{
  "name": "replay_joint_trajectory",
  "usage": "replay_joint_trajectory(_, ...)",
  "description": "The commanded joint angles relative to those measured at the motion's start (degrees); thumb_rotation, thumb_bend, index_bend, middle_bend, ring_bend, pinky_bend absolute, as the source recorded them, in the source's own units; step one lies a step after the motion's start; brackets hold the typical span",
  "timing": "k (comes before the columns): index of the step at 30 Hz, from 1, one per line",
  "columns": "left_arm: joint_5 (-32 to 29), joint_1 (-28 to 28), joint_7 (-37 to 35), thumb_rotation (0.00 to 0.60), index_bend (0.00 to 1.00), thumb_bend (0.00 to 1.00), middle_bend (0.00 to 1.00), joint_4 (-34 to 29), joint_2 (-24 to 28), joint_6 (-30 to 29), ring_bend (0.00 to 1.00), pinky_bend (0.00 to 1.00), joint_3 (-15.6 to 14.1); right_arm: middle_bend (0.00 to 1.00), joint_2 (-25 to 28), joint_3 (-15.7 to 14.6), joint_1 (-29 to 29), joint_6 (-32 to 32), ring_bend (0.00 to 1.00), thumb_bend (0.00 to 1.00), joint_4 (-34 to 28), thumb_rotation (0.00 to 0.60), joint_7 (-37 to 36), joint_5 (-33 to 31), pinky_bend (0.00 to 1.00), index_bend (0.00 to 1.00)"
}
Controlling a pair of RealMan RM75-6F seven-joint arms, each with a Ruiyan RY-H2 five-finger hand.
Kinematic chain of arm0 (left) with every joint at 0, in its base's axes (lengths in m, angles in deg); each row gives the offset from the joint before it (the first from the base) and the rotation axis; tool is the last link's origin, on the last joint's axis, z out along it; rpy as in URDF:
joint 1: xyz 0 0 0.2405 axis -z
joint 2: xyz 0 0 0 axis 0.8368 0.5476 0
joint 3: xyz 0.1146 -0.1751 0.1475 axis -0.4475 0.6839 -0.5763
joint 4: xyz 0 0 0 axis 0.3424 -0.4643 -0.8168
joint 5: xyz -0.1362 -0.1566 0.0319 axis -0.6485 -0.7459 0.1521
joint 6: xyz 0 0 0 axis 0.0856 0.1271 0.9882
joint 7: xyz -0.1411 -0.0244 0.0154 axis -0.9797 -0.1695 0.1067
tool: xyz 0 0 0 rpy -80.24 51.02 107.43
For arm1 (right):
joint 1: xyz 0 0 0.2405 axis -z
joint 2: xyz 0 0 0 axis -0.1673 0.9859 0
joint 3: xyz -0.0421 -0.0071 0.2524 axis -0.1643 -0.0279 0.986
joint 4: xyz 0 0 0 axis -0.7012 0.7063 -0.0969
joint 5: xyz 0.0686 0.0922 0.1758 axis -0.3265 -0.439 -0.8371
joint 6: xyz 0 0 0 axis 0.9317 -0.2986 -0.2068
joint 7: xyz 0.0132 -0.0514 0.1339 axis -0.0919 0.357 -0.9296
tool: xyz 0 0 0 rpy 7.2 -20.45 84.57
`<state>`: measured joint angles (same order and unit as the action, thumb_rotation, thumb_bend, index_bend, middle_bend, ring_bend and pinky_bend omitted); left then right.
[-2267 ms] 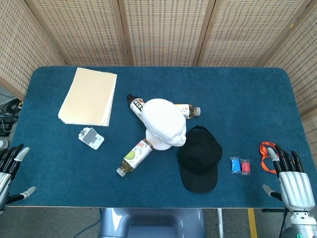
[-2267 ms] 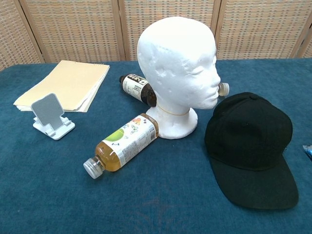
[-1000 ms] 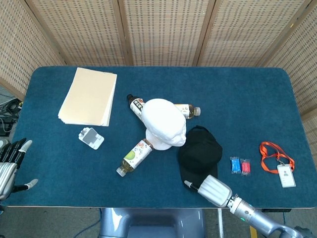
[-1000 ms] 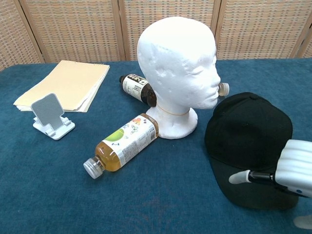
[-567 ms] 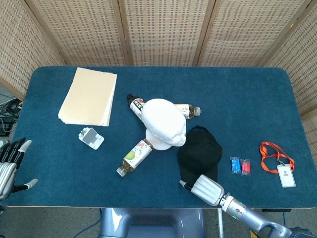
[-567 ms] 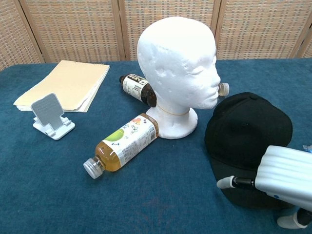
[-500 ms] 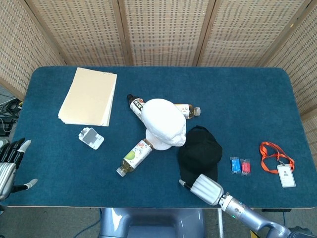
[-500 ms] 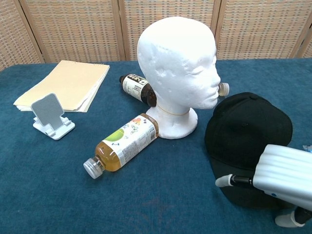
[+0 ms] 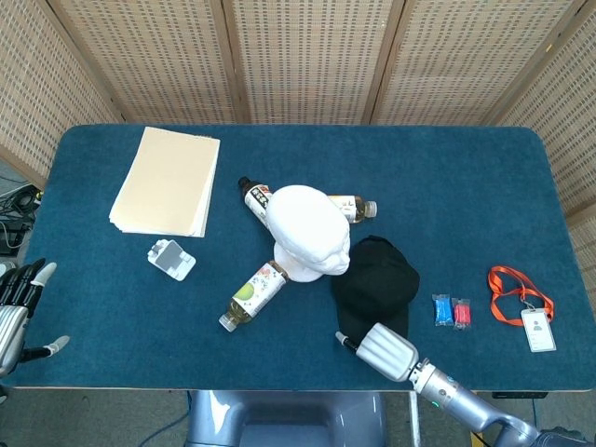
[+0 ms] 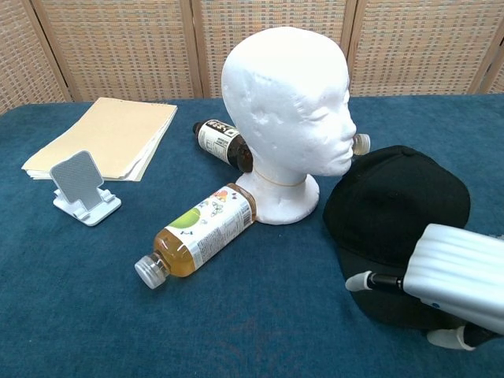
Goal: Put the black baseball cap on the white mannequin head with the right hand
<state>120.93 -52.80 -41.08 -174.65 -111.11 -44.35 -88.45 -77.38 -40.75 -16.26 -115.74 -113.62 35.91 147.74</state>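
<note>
— Where's the black baseball cap point(image 10: 394, 213)?
— On the tabletop point(image 9: 447, 196), beside the white mannequin head point(image 10: 287, 110).
— And the right hand point(image 10: 457, 279)?
— Over its brim; whether it grips, I can't tell. Left hand point(image 9: 14, 312) spread, holding nothing.

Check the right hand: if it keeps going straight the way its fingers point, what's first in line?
The right hand already lies over the brim of the black baseball cap, fingers pointing up-left. Past the brim, the bottle lying in front of the white foam mannequin head probably comes first, though depth is unclear.
</note>
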Motion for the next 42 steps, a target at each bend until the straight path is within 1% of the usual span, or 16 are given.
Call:
replay_joint_trajectory(1, 0.0, 0.0, 0.0, 0.600, 0.00, 0.00, 0.00, 0.0, 0.0, 0.0, 0.00, 0.00, 0.0, 0.99, 0.9, 0.1, 0.2, -1.8, 1.00, 0.38, 0.1, 0.600, 0.2, 0.0, 1.00, 0.25)
replay_joint_trajectory(5, 0.2, 0.0, 0.2, 0.600, 0.00, 0.00, 0.00, -0.1, -0.1, 0.0, 0.00, 0.00, -0.1, 0.99, 1.9, 0.4, 0.5, -3.6, 1.00, 0.39, 0.3, 0.600, 0.4, -0.4, 1.00, 0.25)
replay_joint_trajectory(7, 0.2, 0.0, 0.4, 0.600, 0.00, 0.00, 0.00, -0.2, -0.1, 0.0, 0.00, 0.00, -0.2, 0.99, 2.1, 0.6, 0.9, -4.7, 1.00, 0.41, 0.8, 0.600, 0.6, -0.7, 1.00, 0.26)
replay_joint_trajectory(10, 0.3, -0.1, 0.4, 0.600, 0.00, 0.00, 0.00, -0.2, -0.1, -0.1, 0.00, 0.00, -0.2, 0.99, 1.7, 1.6, 2.1, -8.2, 1.00, 0.49, 2.7, 0.600, 2.7, -0.9, 1.00, 0.29)
replay_joint_trajectory(12, 0.3, -0.1, 0.4, 0.600, 0.00, 0.00, 0.00, -0.3, -0.1, -0.1, 0.00, 0.00, -0.2, 0.99, 0.8, 2.1, 3.3, -12.2, 1.00, 0.54, 5.3, 0.600, 4.2, -0.2, 1.00, 0.30)
replay_joint_trajectory(15, 0.3, 0.0, 0.4, 0.600, 0.00, 0.00, 0.00, -0.3, -0.1, 0.0, 0.00, 0.00, -0.3, 0.99, 0.4, 2.6, 4.6, -15.5, 1.00, 0.57, 7.5, 0.600, 4.6, -0.5, 1.00, 0.30)
replay_joint_trajectory(18, 0.4, 0.0, 0.2, 0.600, 0.00, 0.00, 0.00, -0.3, 0.0, 0.0, 0.00, 0.00, -0.3, 0.99, 0.2, 3.4, 6.0, -17.7, 1.00, 0.59, 8.7, 0.600, 4.2, -2.3, 1.00, 0.30)
replay_joint_trajectory(22, 0.5, 0.0, 0.1, 0.600, 0.00, 0.00, 0.00, -0.4, 0.0, 0.0, 0.00, 0.00, -0.4, 0.99, 0.0, 5.1, 6.9, -18.3, 1.00, 0.63, 8.4, 0.600, 2.2, -6.1, 1.00, 0.30)
replay_joint_trajectory(26, 0.7, 0.0, 0.0, 0.600, 0.00, 0.00, 0.00, -0.4, 0.1, -0.1, 0.00, 0.00, -0.5, 0.99, 0.1, 7.1, 7.0, -17.7, 1.00, 0.64, 7.0, 0.600, 0.6, -10.0, 1.00, 0.30)
replay_joint_trajectory(30, 0.7, 0.0, 0.1, 0.600, 0.00, 0.00, 0.00, -0.4, 0.1, 0.0, 0.00, 0.00, -0.5, 0.99, 0.2, 8.3, 6.3, -16.2, 1.00, 0.63, 5.8, 0.600, -0.2, -12.2, 1.00, 0.30)
replay_joint_trajectory(35, 0.6, 0.0, 0.0, 0.600, 0.00, 0.00, 0.00, -0.5, 0.1, 0.0, 0.00, 0.00, -0.5, 0.99, -0.2, 9.0, 5.0, -15.0, 1.00, 0.58, 5.2, 0.600, -0.5, -13.1, 1.00, 0.30)
replay_joint_trajectory(39, 0.5, 0.0, -0.1, 0.600, 0.00, 0.00, 0.00, -0.4, 0.1, -0.1, 0.00, 0.00, -0.5, 0.99, -1.1, 9.3, 4.0, -14.1, 1.00, 0.51, 5.6, 0.600, -0.1, -13.3, 1.00, 0.31)
replay_joint_trajectory(42, 0.5, 0.0, -0.3, 0.600, 0.00, 0.00, 0.00, -0.4, 0.2, 0.0, 0.00, 0.00, -0.5, 1.00, -2.0, 9.7, 3.1, -13.4, 1.00, 0.50, 6.2, 0.600, 0.5, -13.3, 1.00, 0.33)
